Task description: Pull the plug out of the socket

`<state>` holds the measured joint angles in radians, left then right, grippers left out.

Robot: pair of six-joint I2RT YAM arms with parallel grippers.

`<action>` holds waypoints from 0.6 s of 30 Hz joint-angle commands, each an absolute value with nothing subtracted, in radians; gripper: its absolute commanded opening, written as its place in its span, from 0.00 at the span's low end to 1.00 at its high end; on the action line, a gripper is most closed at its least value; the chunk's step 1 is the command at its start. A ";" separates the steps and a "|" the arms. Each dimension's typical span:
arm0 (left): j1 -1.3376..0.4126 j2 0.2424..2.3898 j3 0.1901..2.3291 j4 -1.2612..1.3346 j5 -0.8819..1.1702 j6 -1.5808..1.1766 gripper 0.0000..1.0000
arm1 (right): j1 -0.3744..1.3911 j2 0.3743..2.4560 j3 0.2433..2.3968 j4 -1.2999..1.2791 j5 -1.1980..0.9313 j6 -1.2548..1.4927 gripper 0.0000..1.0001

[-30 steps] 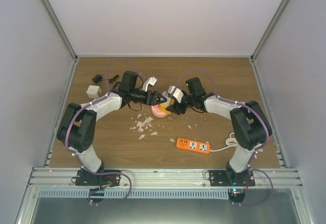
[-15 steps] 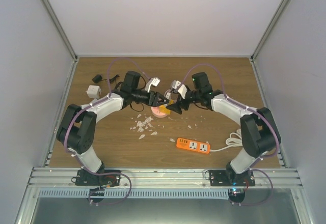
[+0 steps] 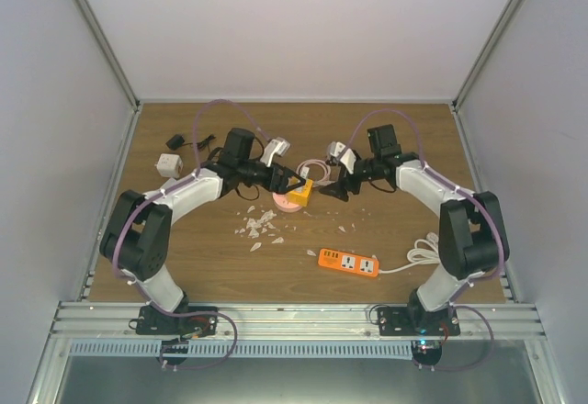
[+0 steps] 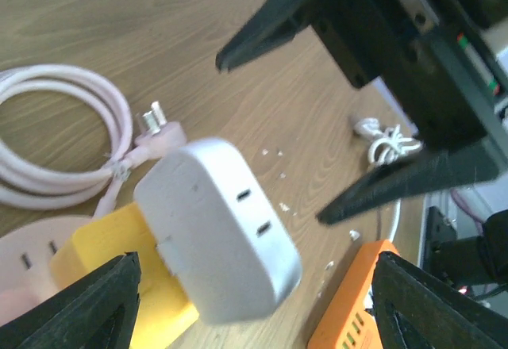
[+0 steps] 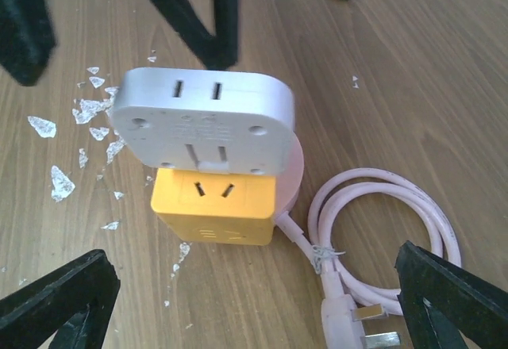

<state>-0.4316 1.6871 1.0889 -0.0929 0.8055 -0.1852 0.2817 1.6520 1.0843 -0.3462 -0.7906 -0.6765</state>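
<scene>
Two grippers face each other near the middle of the bench, the left gripper (image 3: 293,182) and right gripper (image 3: 333,189) both with jaws spread wide and pinching nothing. Between them the white plug (image 5: 202,119) sits tilted on top of the yellow socket (image 5: 214,206), touching it. A coiled pink cable (image 5: 381,230) lies just beside them. Toward the near edge lies an orange power strip (image 3: 349,262).
</scene>
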 commanded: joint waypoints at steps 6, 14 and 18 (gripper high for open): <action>-0.407 1.546 0.964 -0.059 0.699 -0.044 0.84 | 0.221 1.847 1.317 -0.455 -0.728 -0.653 0.91; -0.315 1.514 0.899 -0.074 0.656 -0.006 0.86 | 0.227 2.097 1.608 -0.495 -0.688 -0.539 0.69; -0.284 1.510 0.882 -0.085 0.677 -0.006 0.85 | 0.252 2.205 1.711 -0.525 -0.644 -0.545 0.62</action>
<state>-0.3073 1.5410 0.9020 -0.0982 0.6785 -0.0322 0.2298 2.1193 1.6264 -0.4763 -0.6891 -0.5697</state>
